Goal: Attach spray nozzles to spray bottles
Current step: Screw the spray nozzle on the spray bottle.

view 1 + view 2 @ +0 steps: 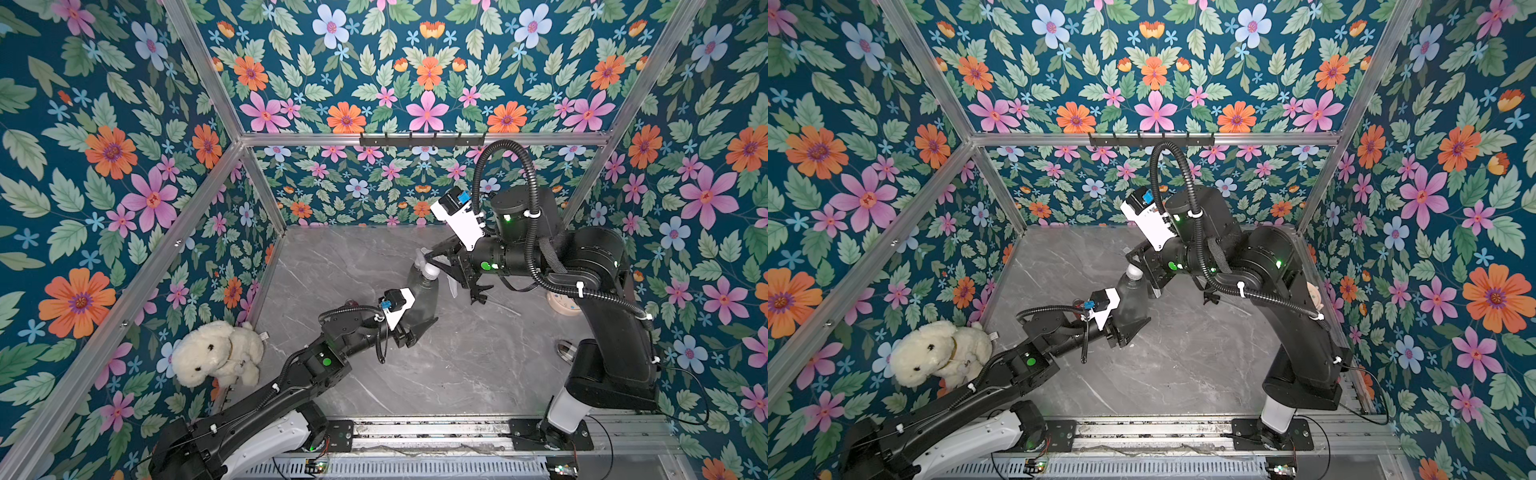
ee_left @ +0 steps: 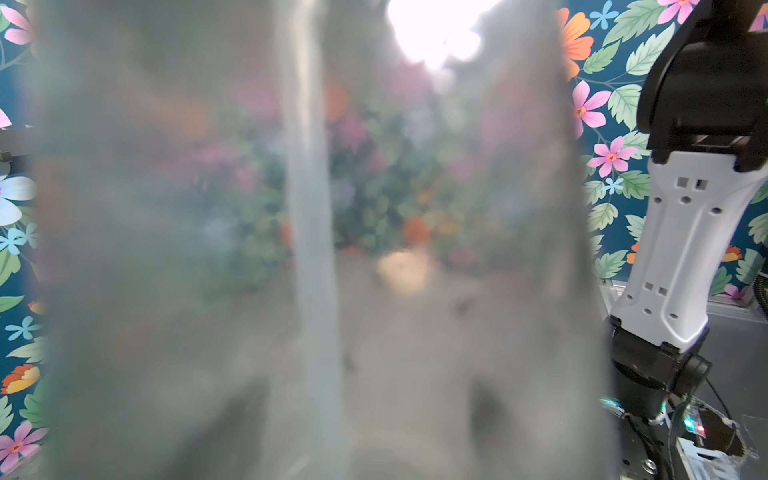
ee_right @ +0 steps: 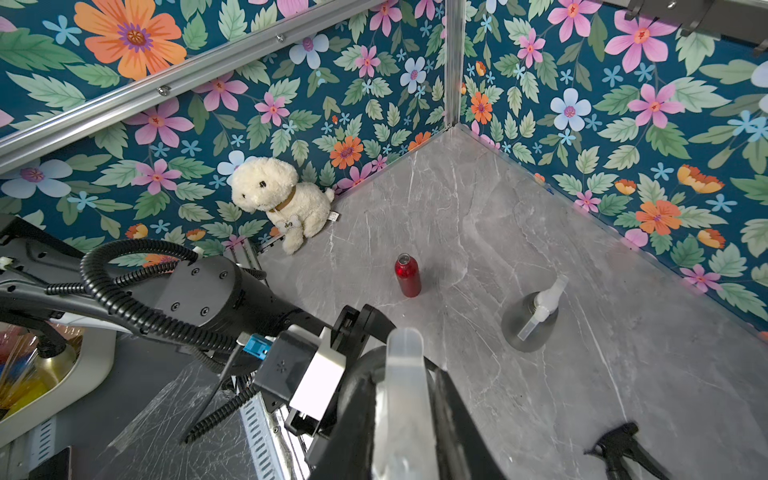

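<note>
Our two top views sit high over the near edge, looking down the grey table (image 1: 415,374) toward the far wall (image 1: 374,187), almost identical. Left wrist is jammed against the smoky bottle (image 2: 208,249). Right wrist peers past a whitish nozzle (image 3: 405,374), leftward at the plush dog (image 3: 282,199) we also get from above.

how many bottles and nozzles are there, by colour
grey bottles: 2
red bottle: 1
whitish nozzles: 2
black nozzle: 1
total: 6
</note>
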